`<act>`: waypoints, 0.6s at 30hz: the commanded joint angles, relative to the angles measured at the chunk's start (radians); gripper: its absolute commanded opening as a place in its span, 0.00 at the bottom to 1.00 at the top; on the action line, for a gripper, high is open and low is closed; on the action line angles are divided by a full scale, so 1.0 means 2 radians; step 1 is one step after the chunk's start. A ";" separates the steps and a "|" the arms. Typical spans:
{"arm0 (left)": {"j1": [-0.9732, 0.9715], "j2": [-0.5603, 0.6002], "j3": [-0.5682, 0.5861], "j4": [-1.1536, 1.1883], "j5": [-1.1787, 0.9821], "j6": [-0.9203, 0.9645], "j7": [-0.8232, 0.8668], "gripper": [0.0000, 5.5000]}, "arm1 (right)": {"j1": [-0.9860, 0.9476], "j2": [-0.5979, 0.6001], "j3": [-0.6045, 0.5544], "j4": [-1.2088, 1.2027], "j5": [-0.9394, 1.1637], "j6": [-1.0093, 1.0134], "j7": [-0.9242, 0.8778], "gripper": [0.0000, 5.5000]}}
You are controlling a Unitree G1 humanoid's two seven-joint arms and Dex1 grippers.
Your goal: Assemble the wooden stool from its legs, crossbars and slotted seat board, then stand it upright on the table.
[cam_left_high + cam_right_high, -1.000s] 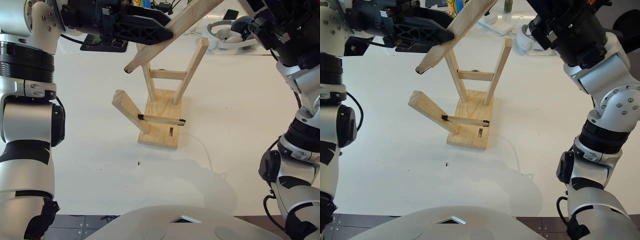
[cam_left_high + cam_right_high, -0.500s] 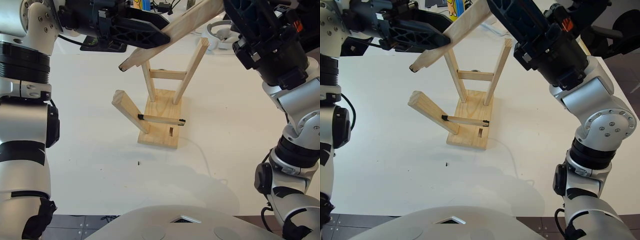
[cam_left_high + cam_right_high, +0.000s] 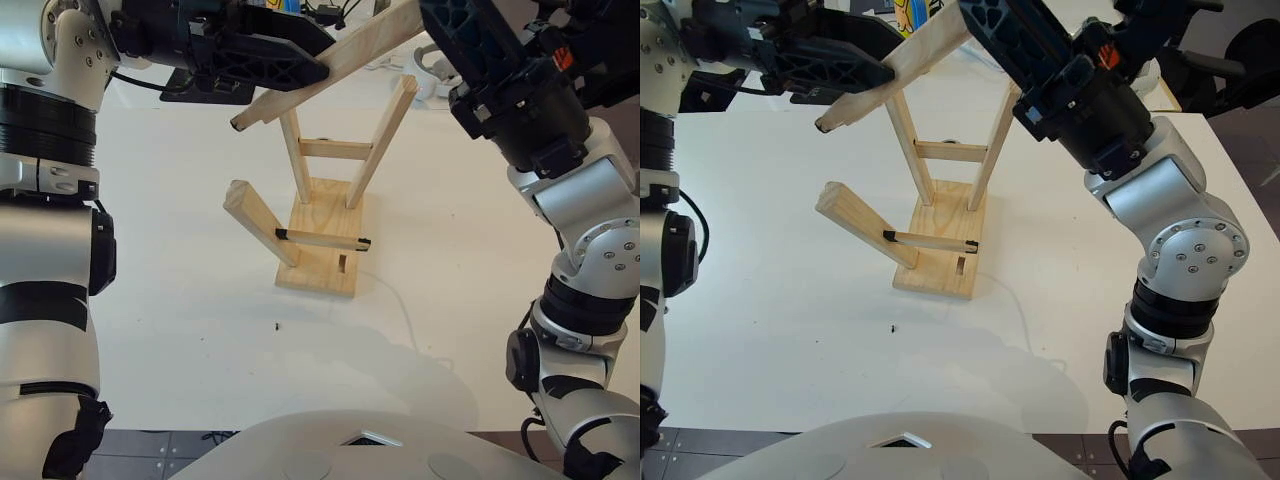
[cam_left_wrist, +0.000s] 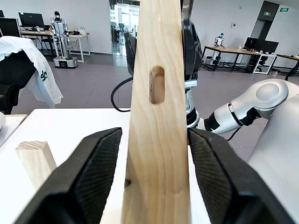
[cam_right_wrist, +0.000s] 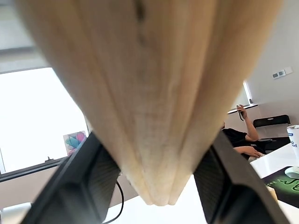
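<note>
Over table point(image 3: 180, 300), right hand closed on leg point(image 3: 370, 40)

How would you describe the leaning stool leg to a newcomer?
Find the seat board lying flat mid-table. The leaning leg slants out from its left edge. Unlike the two far legs, it tilts steeply and meets a black-tipped crossbar.

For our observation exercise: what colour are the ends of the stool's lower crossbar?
The lower crossbar has black ends; clearest in the left eye view.

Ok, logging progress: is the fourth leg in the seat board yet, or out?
Out. The leg hangs in the air, gripped by the right claw, above the seat board on the table.
</note>
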 commanded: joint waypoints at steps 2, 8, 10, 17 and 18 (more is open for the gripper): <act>-0.021 -0.010 0.041 0.020 0.022 0.007 0.032 0.62 | 0.006 0.025 0.015 -0.032 -0.017 -0.011 0.004 0.38; -0.015 0.031 0.101 -0.013 0.024 0.012 0.064 0.76 | 0.000 -0.007 -0.018 -0.005 -0.044 -0.010 0.012 0.38; 0.020 0.058 0.109 -0.087 0.022 0.022 0.071 0.80 | 0.013 -0.023 -0.035 0.008 -0.057 -0.011 0.029 0.38; 0.232 0.130 0.122 -0.364 0.048 0.012 0.133 0.80 | 0.069 -0.095 -0.124 0.063 -0.066 -0.001 0.088 0.38; 0.268 0.123 0.130 -0.401 0.052 0.001 0.152 0.80 | 0.080 -0.116 -0.148 0.075 -0.058 0.008 0.098 0.38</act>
